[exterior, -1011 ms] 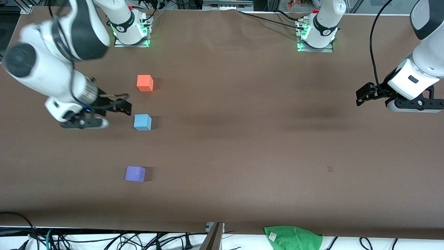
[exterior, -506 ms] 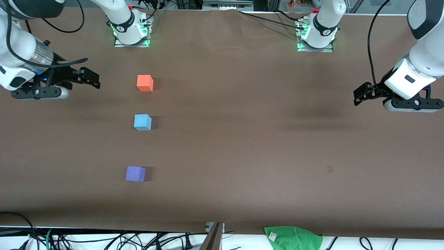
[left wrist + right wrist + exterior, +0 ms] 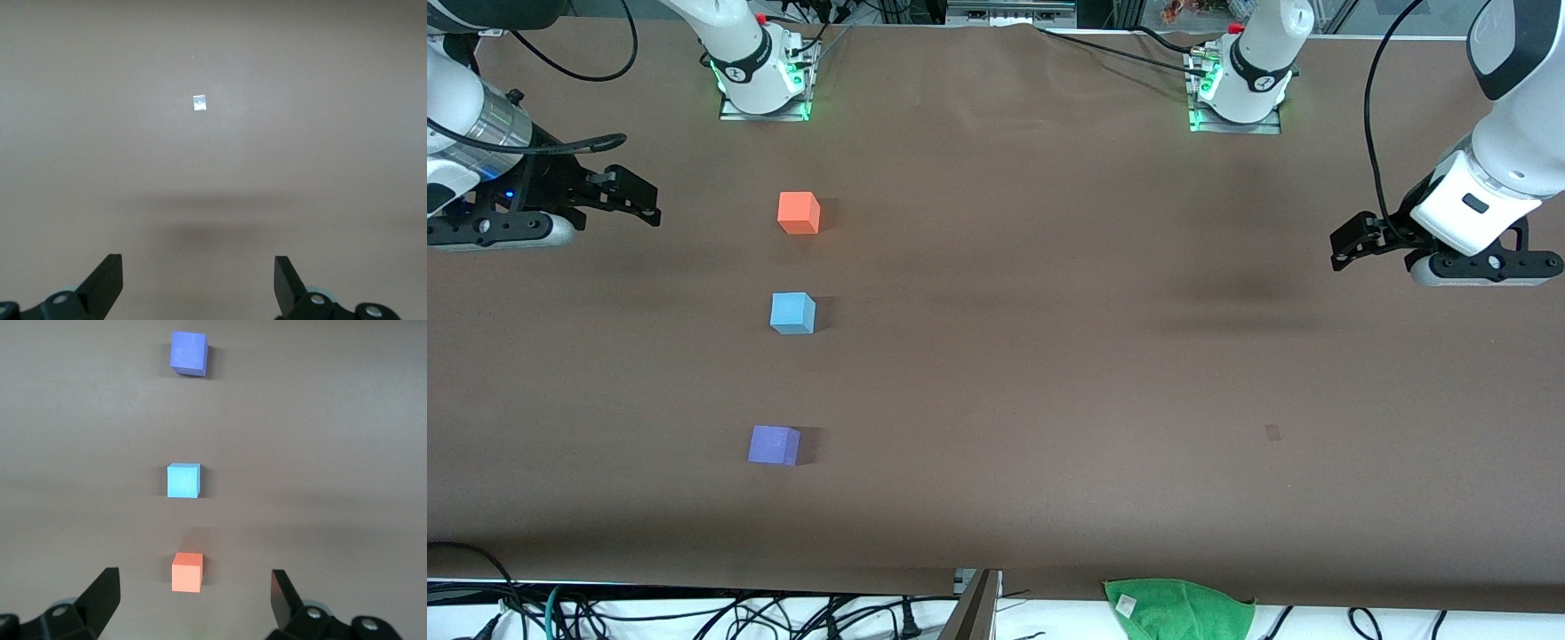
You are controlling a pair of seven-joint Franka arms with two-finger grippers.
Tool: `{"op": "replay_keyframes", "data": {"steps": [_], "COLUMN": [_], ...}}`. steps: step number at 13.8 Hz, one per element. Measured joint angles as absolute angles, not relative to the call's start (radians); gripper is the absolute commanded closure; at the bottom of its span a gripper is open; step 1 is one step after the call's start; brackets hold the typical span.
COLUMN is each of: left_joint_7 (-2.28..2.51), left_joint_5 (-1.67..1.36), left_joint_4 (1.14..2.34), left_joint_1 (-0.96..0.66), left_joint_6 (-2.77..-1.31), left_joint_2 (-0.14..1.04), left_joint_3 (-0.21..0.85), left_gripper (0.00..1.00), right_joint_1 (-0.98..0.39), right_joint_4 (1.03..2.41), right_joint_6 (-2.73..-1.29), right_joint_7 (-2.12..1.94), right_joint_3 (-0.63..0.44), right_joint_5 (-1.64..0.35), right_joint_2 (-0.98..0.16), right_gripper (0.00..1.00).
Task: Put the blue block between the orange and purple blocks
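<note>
Three cubes stand in a line on the brown table [image 3: 1049, 373] toward the right arm's end. The orange block [image 3: 799, 213] is farthest from the front camera. The blue block [image 3: 792, 313] sits between it and the purple block [image 3: 774, 445], which is nearest. My right gripper [image 3: 636, 197] is open and empty, up in the air beside the orange block, apart from all the cubes. Its wrist view shows the orange block [image 3: 187, 572], the blue block [image 3: 183, 481] and the purple block [image 3: 189, 353] past the open gripper [image 3: 193, 597]. My left gripper [image 3: 1350, 242] is open and empty, waiting over the left arm's end of the table.
A green cloth [image 3: 1178, 609] lies off the table's front edge. A small mark [image 3: 1272, 433] is on the table toward the left arm's end and also shows in the left wrist view [image 3: 199, 103]. Cables hang along the front edge.
My right gripper has drawn back from beside the blue block toward the right arm's end of the table. The cubes have not moved. The left gripper has drifted slightly.
</note>
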State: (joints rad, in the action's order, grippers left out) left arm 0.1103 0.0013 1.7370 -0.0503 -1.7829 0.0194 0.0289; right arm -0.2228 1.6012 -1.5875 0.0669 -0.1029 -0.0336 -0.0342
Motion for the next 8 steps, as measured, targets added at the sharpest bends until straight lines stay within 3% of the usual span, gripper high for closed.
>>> {"op": "replay_keyframes", "data": {"steps": [8], "left_joint_7": [0.110], "left_joint_5": [0.001], "left_joint_4": [1.699], "left_joint_1": [-0.044], "left_joint_6": [-1.760], "left_joint_2": [0.040], "left_joint_3": [0.023], "left_gripper": [0.00], "right_joint_1": [-0.222], "right_joint_4": [1.548], "right_joint_6": [-1.580], "right_joint_7": [0.082], "right_joint_3": [-0.102], "right_joint_5": [0.004], "right_joint_2": [-0.035], "right_gripper": [0.00]}}
